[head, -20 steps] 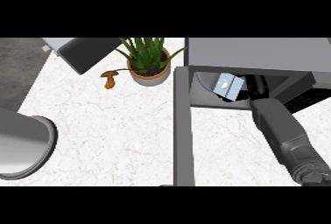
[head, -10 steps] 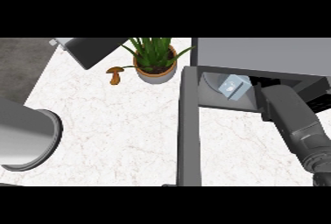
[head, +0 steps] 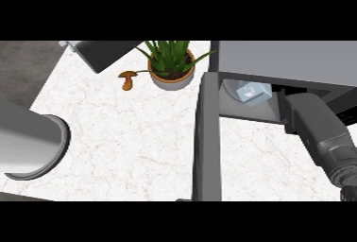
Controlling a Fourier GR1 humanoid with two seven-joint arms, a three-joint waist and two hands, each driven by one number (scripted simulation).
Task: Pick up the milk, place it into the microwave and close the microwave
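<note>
The milk, a small pale blue-white carton, stands inside the microwave at the upper right, close to the open front. The microwave's door is swung open and shows as a dark grey bar running toward me. My right forearm comes in from the lower right and reaches into the opening just right of the milk. Only a dark bit of the right hand shows under the microwave's top, apart from the carton. My left hand is out of sight.
A potted green plant stands left of the microwave, with a small brown mushroom-like item beside it. A grey slanted box sits at the top. A big grey cylinder fills the left edge on the white marble counter.
The right forearm has shifted a little to the right and looks larger. The milk has tilted and shifted inside the microwave. The grey cylinder at the left has crept up and inward.
</note>
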